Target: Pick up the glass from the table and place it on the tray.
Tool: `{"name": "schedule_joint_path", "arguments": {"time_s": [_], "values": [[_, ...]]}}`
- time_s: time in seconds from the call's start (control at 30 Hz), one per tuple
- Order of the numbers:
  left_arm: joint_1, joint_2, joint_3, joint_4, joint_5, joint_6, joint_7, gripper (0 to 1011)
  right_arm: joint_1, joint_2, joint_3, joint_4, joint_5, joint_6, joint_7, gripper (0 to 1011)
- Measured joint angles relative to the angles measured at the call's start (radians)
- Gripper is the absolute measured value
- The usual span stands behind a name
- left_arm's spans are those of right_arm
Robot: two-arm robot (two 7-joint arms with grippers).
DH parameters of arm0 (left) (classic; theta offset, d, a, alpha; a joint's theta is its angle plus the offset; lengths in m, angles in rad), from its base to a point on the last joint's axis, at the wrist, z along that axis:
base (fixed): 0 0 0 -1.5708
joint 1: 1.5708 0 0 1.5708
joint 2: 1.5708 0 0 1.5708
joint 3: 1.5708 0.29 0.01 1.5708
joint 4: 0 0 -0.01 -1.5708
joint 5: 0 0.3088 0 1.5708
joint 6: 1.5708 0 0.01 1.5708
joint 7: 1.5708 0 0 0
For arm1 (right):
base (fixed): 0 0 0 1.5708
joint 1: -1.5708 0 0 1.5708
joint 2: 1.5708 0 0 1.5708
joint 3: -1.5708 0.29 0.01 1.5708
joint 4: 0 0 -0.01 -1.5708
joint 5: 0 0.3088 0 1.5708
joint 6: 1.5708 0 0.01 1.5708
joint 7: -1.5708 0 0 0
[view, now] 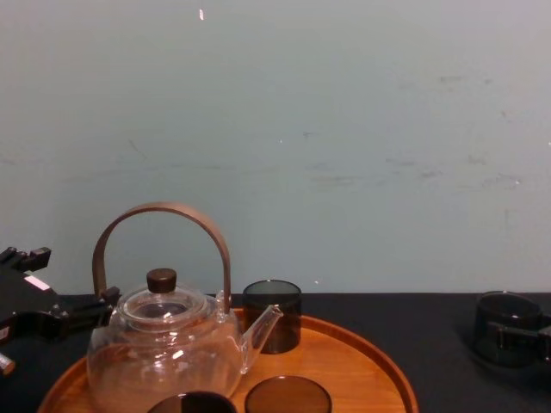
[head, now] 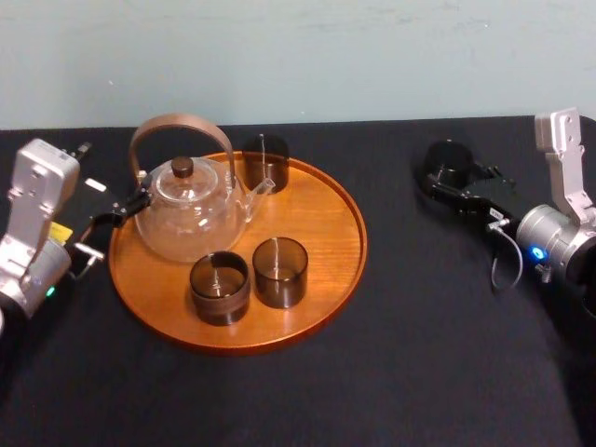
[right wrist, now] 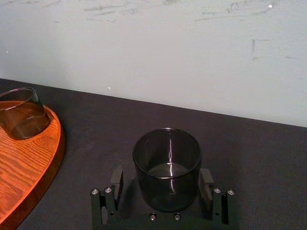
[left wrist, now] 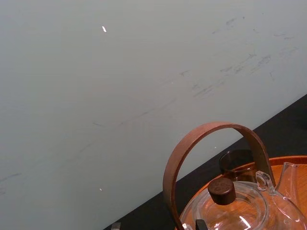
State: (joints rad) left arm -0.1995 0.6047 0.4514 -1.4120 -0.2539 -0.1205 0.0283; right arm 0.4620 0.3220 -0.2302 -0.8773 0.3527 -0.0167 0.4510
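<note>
Glass (right wrist: 167, 165) within right gripper (right wrist: 161, 176), tray (head: 328, 265) with teapot (head: 191, 212) well apart.

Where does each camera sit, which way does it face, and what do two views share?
Head view: high, facing down at the round orange-brown wooden tray on the matte black table; left gripper and right gripper at the sides.
Chest view: lower, facing forward at the clear glass teapot; both grippers at the edges.
Left wrist view: left arm, facing past the teapot to the pale wall.
Right wrist view: right arm, facing the dark cylindrical glass between its open fingers.
Head and right wrist views share that glass.
</note>
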Motion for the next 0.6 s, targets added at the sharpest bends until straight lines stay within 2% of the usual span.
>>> {"name": "schedule_joint_path", "arguments": {"time_s": [0.27,0.6], "values": [[0.000,0.000,0.000,0.000,0.000,0.000,0.000,1009,0.015,-0.007,0.001,0.019,-0.006,0.005,-0.004,1002],[0.000,0.000,0.000,0.000,0.000,0.000,0.000,1009,0.053,-0.023,0.004,0.072,-0.015,0.009,-0.015,1002]]}}
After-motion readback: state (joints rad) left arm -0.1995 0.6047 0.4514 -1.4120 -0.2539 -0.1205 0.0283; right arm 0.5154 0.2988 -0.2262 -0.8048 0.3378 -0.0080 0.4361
